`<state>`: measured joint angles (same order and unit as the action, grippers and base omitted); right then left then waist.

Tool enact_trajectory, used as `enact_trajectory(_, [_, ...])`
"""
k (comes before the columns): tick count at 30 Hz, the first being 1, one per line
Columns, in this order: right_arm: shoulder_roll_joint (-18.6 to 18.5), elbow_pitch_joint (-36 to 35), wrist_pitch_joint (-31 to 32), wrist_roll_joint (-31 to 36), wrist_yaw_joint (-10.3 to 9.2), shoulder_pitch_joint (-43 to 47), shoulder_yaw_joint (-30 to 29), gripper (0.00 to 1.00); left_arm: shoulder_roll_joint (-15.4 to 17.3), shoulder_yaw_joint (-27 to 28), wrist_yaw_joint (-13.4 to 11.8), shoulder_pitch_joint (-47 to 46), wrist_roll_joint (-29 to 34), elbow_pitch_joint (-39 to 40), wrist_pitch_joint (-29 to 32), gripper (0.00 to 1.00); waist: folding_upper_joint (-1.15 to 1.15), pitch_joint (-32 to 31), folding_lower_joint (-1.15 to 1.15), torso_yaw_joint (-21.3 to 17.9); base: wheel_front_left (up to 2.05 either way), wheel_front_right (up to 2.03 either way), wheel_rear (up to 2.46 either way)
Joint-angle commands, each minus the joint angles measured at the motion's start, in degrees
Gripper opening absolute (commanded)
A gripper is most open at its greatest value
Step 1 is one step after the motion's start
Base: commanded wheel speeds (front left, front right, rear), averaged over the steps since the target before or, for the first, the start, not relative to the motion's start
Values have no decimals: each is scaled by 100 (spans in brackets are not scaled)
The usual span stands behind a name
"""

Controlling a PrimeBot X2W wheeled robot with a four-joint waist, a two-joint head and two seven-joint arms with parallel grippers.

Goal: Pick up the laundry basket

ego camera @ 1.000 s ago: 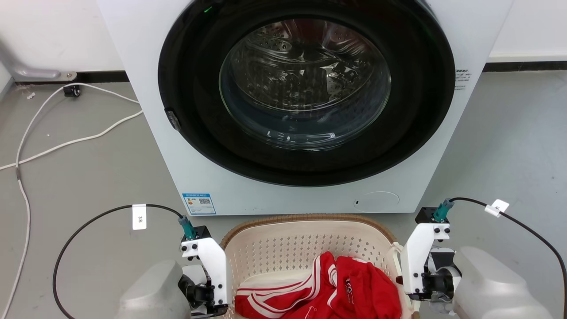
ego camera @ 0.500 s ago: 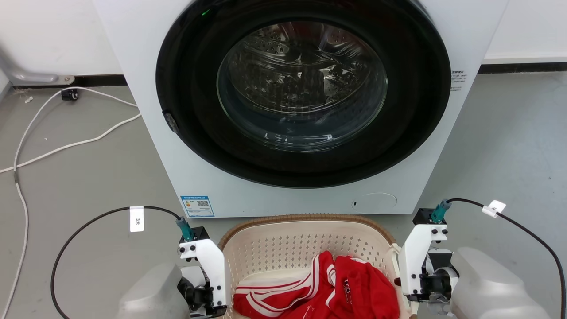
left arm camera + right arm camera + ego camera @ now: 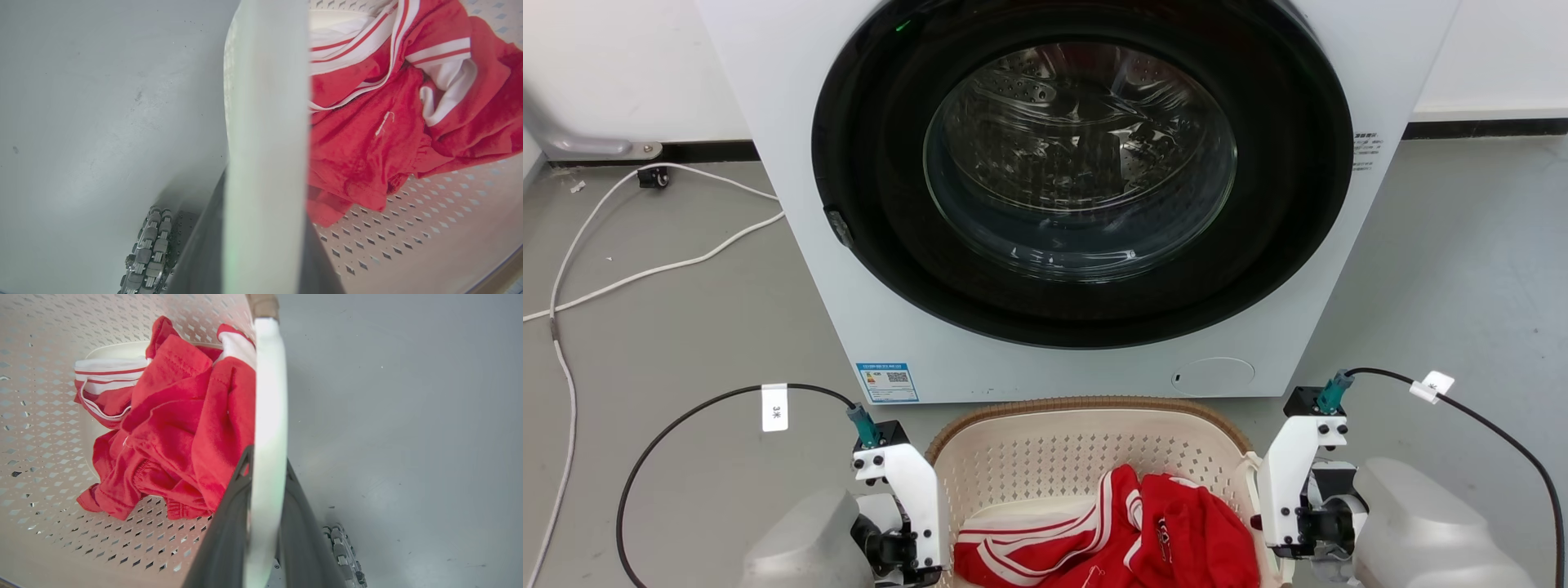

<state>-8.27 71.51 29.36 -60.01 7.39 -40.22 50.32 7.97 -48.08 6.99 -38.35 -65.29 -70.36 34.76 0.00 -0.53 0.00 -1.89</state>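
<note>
The left gripper (image 3: 265,212) has its dark fingers on either side of the left loop handle (image 3: 265,102) at bottom centre of the left wrist view. It appears to be pinching it, though the strap is blurred. The right gripper (image 3: 266,461) is plainly clamped on the right loop handle (image 3: 267,388) at lower centre of the right wrist view.

The laundry basket (image 3: 1086,404) sits at bottom centre of the head view. Its far rim is just short of the washer (image 3: 890,327), and a red garment (image 3: 1160,531) is heaped inside toward the right.

Recommendation: raise both arms together at an equal rate. The loops will probably take up slack before the basket leaves the floor. Lift straight up, not forward, because the washer front is close. Expect a slight bias toward the garment side.

The head view supplies the clearance to the washer and shows how evenly the wrists flank the basket. The wrist views supply the pinch itself, the perforated basket walls around the garment, and a ribbed wheel (image 3: 149,245) on the floor outside the wall.
</note>
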Motion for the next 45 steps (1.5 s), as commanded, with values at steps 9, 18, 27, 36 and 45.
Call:
enact_trajectory(9, [80, 23, 0, -55, 18, -65, 53, 0, -112, -45, 86, 52, -107, 69, -80, 0, 0, -10, 0, -17, 0, 0, 0])
enact_trajectory(18, [76, 41, -1, -91, 18, -89, 90, 0, -120, -81, 86, 65, -172, 44, -137, 0, 0, -11, 0, -30, 0, 0, 0])
enact_trajectory(27, [81, 58, 40, -111, 18, -132, 126, 0, -111, -124, 87, 44, -201, 9, -198, 0, 0, -8, 0, -32, 0, 0, 0])
enact_trajectory(36, [83, 78, 122, -145, 18, -174, 168, 0, -92, -170, 86, 92, -231, -16, -275, 0, 0, -4, 0, -34, 0, 0, 0])
enact_trajectory(45, [85, 94, 174, -169, 18, -206, 203, 0, -92, -212, 84, 96, -274, -51, -324, 0, 0, -9, 0, -45, 0, 0, 0])
